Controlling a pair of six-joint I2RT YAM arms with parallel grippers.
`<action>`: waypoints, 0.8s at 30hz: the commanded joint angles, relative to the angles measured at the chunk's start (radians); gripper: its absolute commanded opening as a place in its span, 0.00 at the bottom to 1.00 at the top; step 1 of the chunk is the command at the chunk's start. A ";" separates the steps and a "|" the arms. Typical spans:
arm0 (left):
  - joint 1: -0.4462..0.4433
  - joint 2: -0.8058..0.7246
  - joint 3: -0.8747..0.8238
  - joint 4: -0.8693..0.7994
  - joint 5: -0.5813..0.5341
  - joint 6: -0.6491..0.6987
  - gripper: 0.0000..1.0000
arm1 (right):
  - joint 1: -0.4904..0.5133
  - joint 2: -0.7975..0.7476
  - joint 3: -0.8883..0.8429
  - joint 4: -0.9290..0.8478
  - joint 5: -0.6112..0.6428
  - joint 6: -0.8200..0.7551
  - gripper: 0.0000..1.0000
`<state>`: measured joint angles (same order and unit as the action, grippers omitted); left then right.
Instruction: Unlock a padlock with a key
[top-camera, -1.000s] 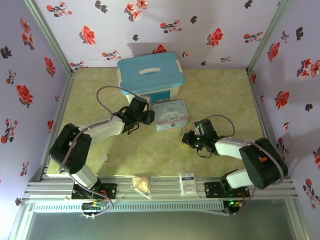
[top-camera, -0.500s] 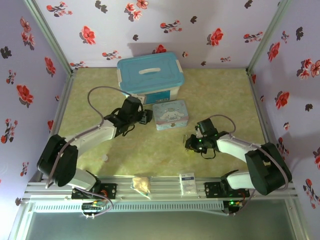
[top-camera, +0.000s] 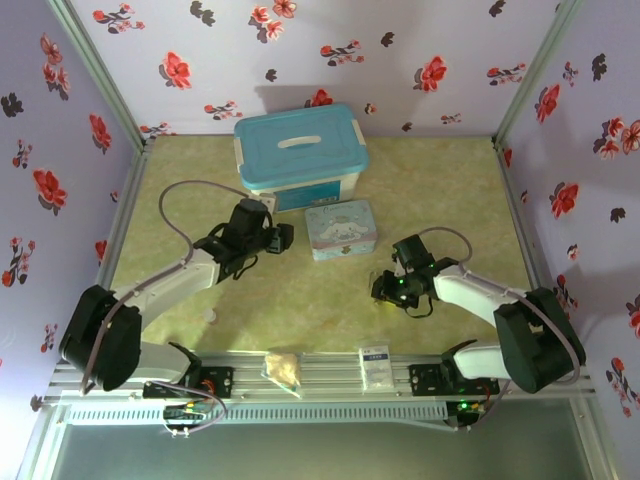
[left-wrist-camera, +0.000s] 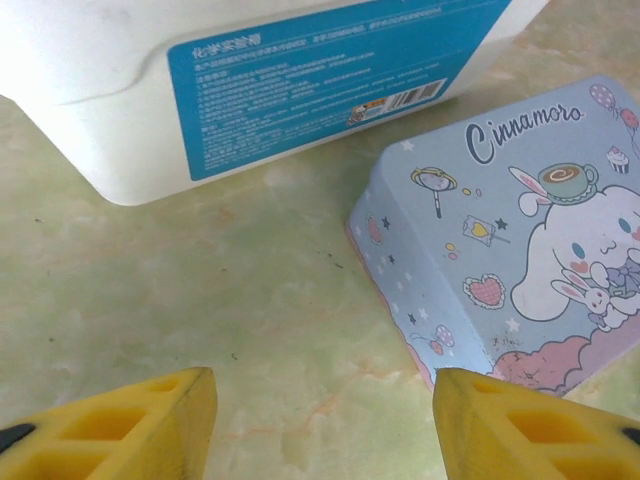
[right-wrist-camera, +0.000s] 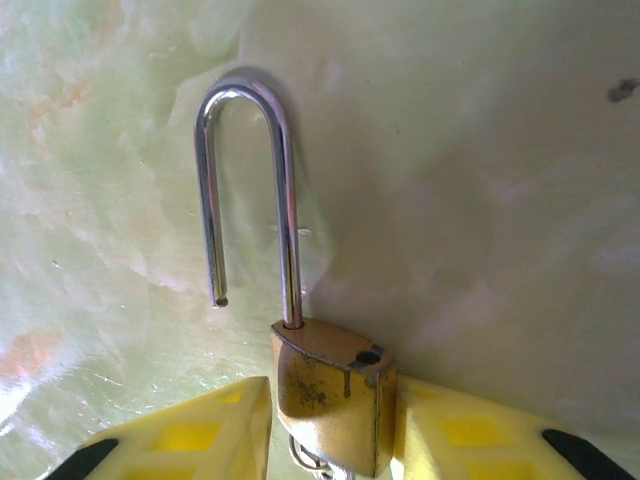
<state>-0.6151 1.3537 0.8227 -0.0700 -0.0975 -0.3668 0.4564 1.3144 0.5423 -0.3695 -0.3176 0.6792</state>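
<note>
The brass padlock (right-wrist-camera: 335, 395) stands between the yellow fingers of my right gripper (right-wrist-camera: 332, 420). Its silver shackle (right-wrist-camera: 245, 150) is swung out, with the free end clear of the hole in the body. The right finger lies against the body and a thin gap shows at the left finger (right-wrist-camera: 215, 430). A bit of grey metal pokes out under the body; I cannot tell if it is the key. The right gripper (top-camera: 383, 290) is low over the table, right of centre. My left gripper (left-wrist-camera: 325, 400) is open and empty, just left of the cartoon tin (left-wrist-camera: 520, 250).
A white box with a blue lid (top-camera: 300, 150) stands at the back, and the tin (top-camera: 341, 228) lies in front of it. A small pale disc (top-camera: 211, 316) lies near the front left. Two small packets (top-camera: 283, 367) rest on the front rail. Floral walls close in three sides.
The left gripper has drawn back to the left, away from the tin, and opened wider. The right jaws have widened round the padlock.
</note>
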 joint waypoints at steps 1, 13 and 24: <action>0.017 -0.035 -0.013 -0.020 -0.016 -0.004 0.60 | 0.001 -0.003 -0.008 -0.216 0.176 -0.025 0.39; 0.170 -0.207 -0.096 -0.034 -0.072 -0.001 0.82 | 0.010 -0.171 0.108 -0.219 0.356 -0.075 0.88; 0.347 -0.242 -0.175 0.014 -0.094 0.019 0.89 | -0.020 -0.190 0.144 -0.127 0.429 -0.144 0.99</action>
<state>-0.3130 1.1130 0.6708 -0.0856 -0.1577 -0.3668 0.4473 1.1442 0.6601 -0.5339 0.0326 0.5735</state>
